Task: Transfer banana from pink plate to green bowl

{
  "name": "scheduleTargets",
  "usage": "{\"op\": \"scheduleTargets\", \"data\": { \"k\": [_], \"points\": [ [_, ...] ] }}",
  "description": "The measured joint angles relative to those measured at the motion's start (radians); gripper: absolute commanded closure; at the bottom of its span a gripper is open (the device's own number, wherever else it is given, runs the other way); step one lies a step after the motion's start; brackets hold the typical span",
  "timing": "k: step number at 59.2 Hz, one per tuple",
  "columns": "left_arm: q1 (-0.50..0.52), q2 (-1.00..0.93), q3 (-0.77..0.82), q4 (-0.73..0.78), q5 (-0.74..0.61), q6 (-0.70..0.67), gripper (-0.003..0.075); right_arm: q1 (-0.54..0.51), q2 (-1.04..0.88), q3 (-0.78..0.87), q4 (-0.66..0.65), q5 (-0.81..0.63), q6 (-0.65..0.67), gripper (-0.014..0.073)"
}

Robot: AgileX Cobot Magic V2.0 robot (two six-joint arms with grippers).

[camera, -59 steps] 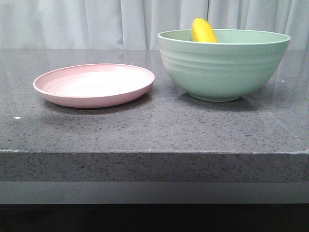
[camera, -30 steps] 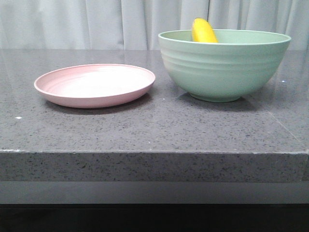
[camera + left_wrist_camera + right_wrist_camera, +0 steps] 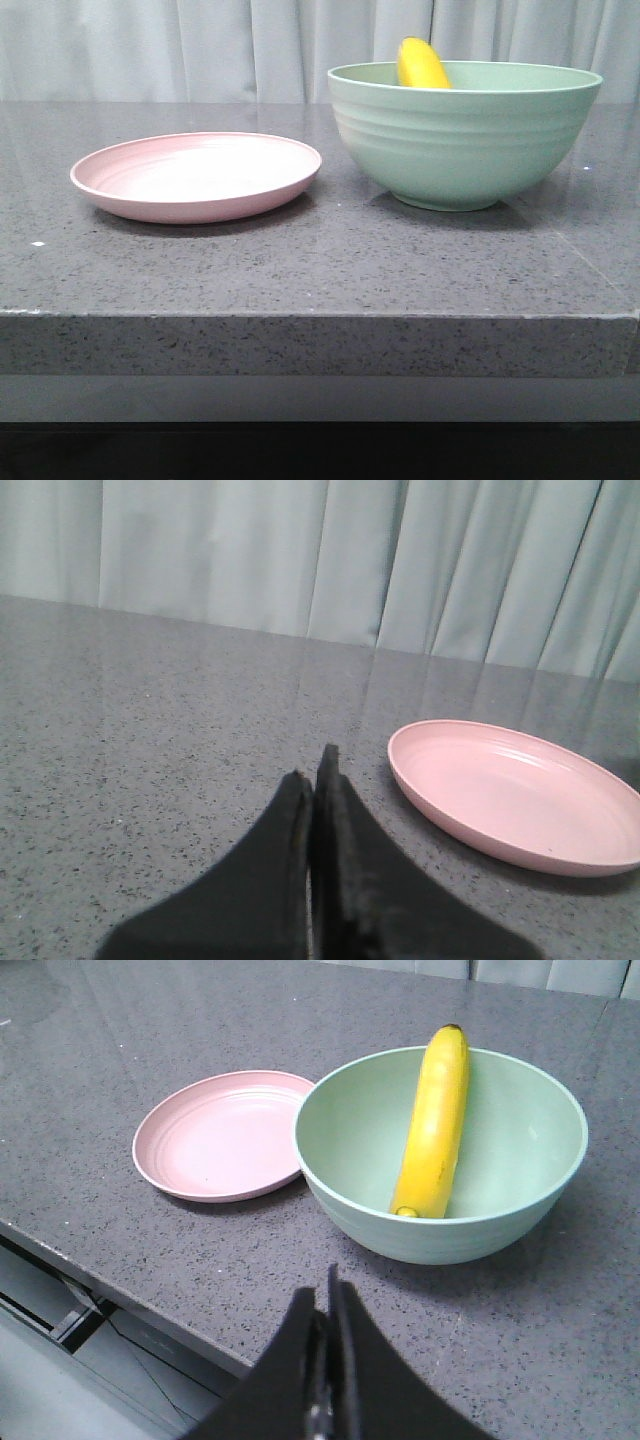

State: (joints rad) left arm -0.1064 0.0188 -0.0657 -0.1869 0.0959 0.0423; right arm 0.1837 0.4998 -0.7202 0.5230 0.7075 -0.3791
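The yellow banana (image 3: 433, 1125) leans inside the green bowl (image 3: 345, 1175), its tip showing above the rim in the front view (image 3: 421, 63). That bowl (image 3: 465, 135) stands on the right of the counter. The pink plate (image 3: 196, 176) lies empty to its left, also seen as the plate (image 3: 520, 792) and the plate (image 3: 215, 1135) in the wrist views. My left gripper (image 3: 313, 770) is shut with nothing in it, low over the counter beside the plate. My right gripper (image 3: 323, 1295) is shut and empty, held above the counter's front edge, short of the bowl. Neither gripper shows in the front view.
The grey speckled counter (image 3: 320, 265) ends in a front edge (image 3: 320, 318) close to the camera. A pale curtain (image 3: 200, 45) hangs behind the counter. Below the edge a gap and metal frame (image 3: 80, 1325) show in the right wrist view.
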Motion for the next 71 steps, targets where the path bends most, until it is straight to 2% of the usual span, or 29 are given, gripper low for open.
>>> {"op": "scheduleTargets", "data": {
  "k": [5, 20, 39, 71],
  "points": [
    [0.007, -0.023, 0.072, 0.0, -0.061, -0.006, 0.0741, 0.0, 0.0, 0.0, -0.002, 0.0, 0.0, 0.0662],
    [0.016, -0.023, 0.072, 0.094, -0.033, -0.079, 0.0741, 0.0, 0.0, 0.001, -0.002, 0.003, 0.0, 0.0662],
    [0.065, -0.023, 0.072, 0.106, -0.031, -0.083, 0.0741, 0.0, 0.0, 0.001, -0.002, 0.003, 0.0, 0.0662],
    [0.045, -0.023, 0.072, 0.16, -0.028, -0.083, 0.0741, 0.0, 0.0, 0.001, -0.002, 0.004, 0.0, 0.0662]
  ]
}}
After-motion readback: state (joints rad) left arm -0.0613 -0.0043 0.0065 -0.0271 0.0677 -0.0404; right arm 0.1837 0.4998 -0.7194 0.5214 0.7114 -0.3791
